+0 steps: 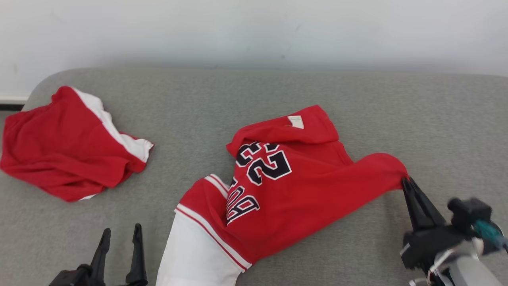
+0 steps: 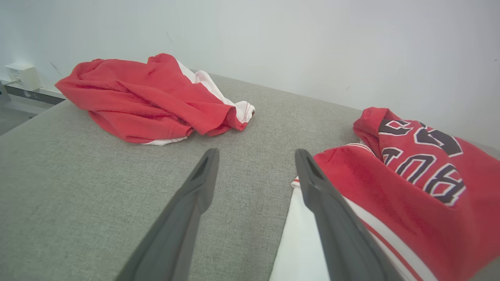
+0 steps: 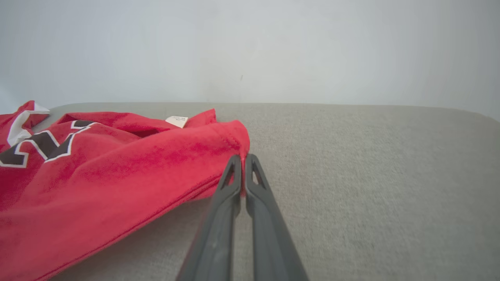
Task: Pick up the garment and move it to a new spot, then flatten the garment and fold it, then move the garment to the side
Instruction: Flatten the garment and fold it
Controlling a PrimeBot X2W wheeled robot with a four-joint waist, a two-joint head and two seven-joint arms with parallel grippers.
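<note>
A red garment (image 1: 293, 186) with black and white lettering and a white band lies crumpled in the middle of the grey cushion (image 1: 254, 95). My right gripper (image 1: 406, 182) is shut on its right-hand corner, which is pulled out into a point; the pinch is plain in the right wrist view (image 3: 243, 158) with red cloth (image 3: 117, 171) caught between the tips. At the lower left my left gripper (image 1: 121, 232) stands open over bare cushion, just left of the garment's white edge (image 2: 304, 238). Its fingers (image 2: 203, 175) hold nothing.
A second red and white piece of clothing (image 1: 67, 147) lies bunched at the far left of the cushion (image 2: 148, 97). A pale wall (image 1: 254, 31) runs behind the cushion. Bare grey fabric stretches to the right of the garment (image 3: 371, 175).
</note>
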